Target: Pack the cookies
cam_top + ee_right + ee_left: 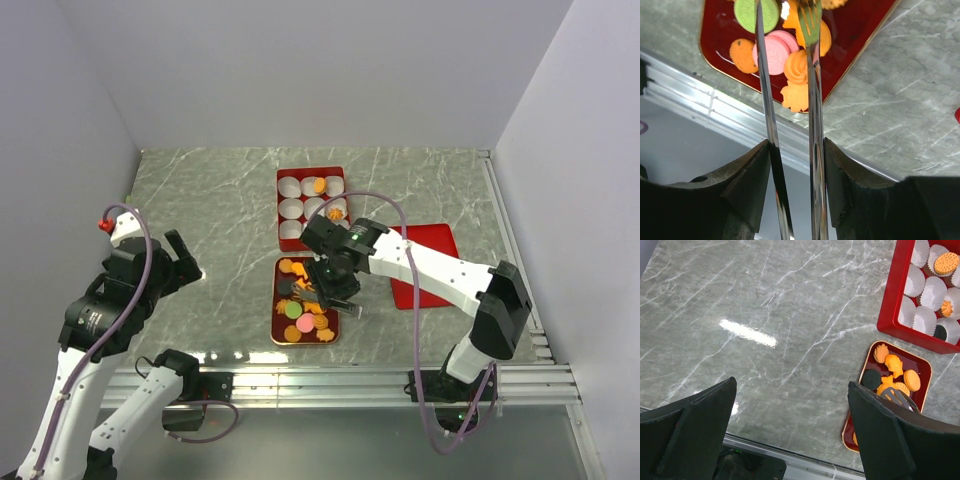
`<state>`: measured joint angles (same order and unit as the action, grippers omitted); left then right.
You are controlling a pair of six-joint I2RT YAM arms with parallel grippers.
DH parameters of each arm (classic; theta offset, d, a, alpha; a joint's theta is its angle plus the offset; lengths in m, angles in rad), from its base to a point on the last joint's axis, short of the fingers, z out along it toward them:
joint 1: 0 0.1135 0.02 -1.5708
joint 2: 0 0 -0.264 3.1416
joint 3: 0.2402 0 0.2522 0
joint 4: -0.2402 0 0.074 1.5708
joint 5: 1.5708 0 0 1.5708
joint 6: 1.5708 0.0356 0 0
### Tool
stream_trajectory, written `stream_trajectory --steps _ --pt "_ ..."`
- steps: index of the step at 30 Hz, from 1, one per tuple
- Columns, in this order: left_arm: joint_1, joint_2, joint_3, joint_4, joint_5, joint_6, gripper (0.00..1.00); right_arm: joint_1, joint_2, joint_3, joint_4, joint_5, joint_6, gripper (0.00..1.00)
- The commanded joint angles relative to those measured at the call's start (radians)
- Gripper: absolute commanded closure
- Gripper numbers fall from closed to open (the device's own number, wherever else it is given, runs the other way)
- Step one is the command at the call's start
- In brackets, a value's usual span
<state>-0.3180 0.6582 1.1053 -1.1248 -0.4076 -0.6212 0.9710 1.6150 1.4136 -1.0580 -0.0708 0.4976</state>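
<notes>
Two hands are in play, but only one is busy. The left hand is hovering with its fingers spread wide over bare tabletop toward the left edge, well apart from everything. Near the middle of the near edge, loose cookies are lying in a small red tray. The right hand is pinching metal tongs, whose blades are pointing leftward over the heap. I cannot tell whether the tips are gripping a cookie. The right hand is therefore far nearer. The red box of paper cups is sitting just beyond the tray, toward the far edge, and is holding a few cookies. The carry is likely heading that way. A red lid is lying rightward.
</notes>
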Motion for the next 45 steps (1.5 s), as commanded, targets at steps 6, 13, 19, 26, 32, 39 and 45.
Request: stream_trajectory --steps 6,13,19,26,32,39,45 --pt "0.002 -0.017 -0.002 0.033 0.010 0.011 0.01 0.000 0.036 0.028 0.053 0.011 0.048 0.47" --pt "0.000 -0.025 -0.005 0.034 0.009 0.012 0.01 0.000 0.059 0.045 0.066 0.012 0.074 0.60" --pt "0.000 -0.031 -0.010 0.040 0.010 0.015 0.01 -0.005 0.051 0.073 0.066 0.048 0.093 0.77" --pt "0.000 -0.031 -0.012 0.040 0.012 0.015 0.01 -0.018 0.016 0.120 0.049 0.068 0.104 0.89" --pt "0.000 -0.032 -0.013 0.043 0.012 0.018 0.01 -0.034 -0.013 0.177 -0.003 0.069 0.096 0.93" --pt "0.000 -0.031 -0.016 0.046 0.015 0.021 0.00 -0.080 -0.062 0.237 -0.066 0.103 0.075 0.94" --pt "0.000 -0.029 -0.019 0.049 0.016 0.023 0.01 -0.182 -0.064 0.304 -0.083 0.101 0.026 0.94"
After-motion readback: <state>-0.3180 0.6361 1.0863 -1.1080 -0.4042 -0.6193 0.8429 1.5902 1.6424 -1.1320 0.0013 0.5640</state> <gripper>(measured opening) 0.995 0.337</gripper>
